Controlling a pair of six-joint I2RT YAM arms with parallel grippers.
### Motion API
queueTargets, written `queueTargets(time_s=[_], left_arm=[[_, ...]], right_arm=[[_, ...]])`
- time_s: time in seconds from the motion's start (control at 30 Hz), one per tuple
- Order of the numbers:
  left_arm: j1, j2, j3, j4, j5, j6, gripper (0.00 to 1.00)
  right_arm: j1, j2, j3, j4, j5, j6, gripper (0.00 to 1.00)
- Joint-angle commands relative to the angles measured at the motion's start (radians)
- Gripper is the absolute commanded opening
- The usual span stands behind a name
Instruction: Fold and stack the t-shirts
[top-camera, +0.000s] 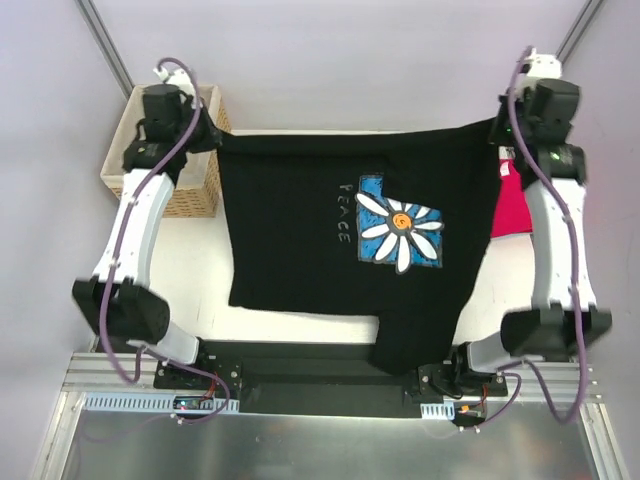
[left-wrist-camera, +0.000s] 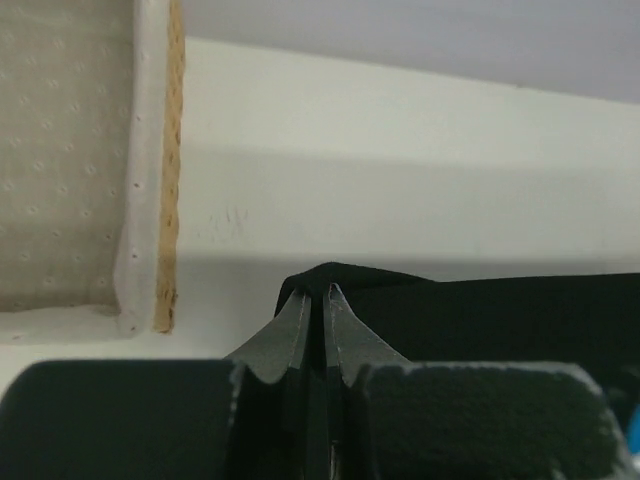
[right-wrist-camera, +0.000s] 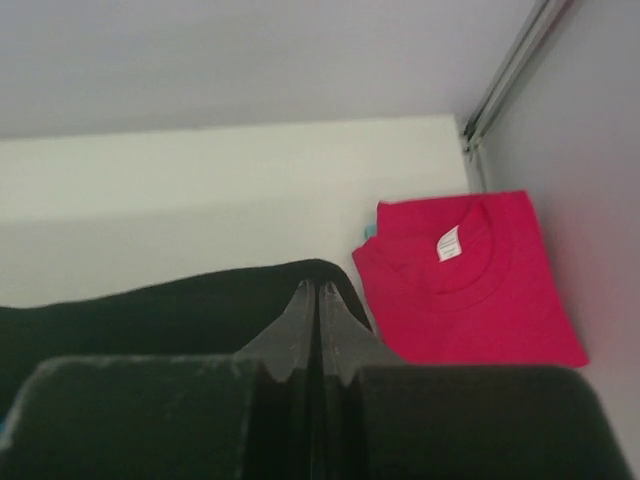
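Note:
The black t-shirt (top-camera: 300, 235) with a blue daisy print (top-camera: 400, 230) hangs stretched between both arms above the table. My left gripper (top-camera: 213, 133) is shut on its far left corner, seen as black cloth (left-wrist-camera: 345, 280) pinched at the fingertips of the left gripper (left-wrist-camera: 320, 292). My right gripper (top-camera: 497, 130) is shut on the far right corner, with black cloth (right-wrist-camera: 200, 295) bunched round the right gripper (right-wrist-camera: 317, 288). A lower flap (top-camera: 415, 340) hangs toward the arm bases. The pinkish-red t-shirt (top-camera: 510, 205) lies folded at the far right, collar and label (right-wrist-camera: 449, 243) facing up.
A wicker basket (top-camera: 195, 190) with pale lining (left-wrist-camera: 60, 150) stands at the far left, beside the left arm. The white table (top-camera: 190, 270) runs to a back wall. A metal frame post (right-wrist-camera: 510, 75) rises at the far right corner.

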Motion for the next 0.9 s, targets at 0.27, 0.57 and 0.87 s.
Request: queueTargets(time_s=[0.27, 0.57, 0.87], left_arm=[[-0.002, 0.241, -0.112, 0.255, -0.009, -0.045, 0.0], [-0.011, 0.264, -0.156, 0.296, -0.004, -0.049, 0.0], [-0.017, 0.227, -0.192, 0.299, -0.023, -0.042, 0.0]], right_arm=[[-0.026, 0.346, -0.041, 0.248, -0.025, 0.068, 0.0], [-0.024, 0.424, -0.015, 0.277, -0.051, 0.105, 0.0], [-0.024, 0.39, -0.044, 0.289, -0.056, 0.114, 0.0]])
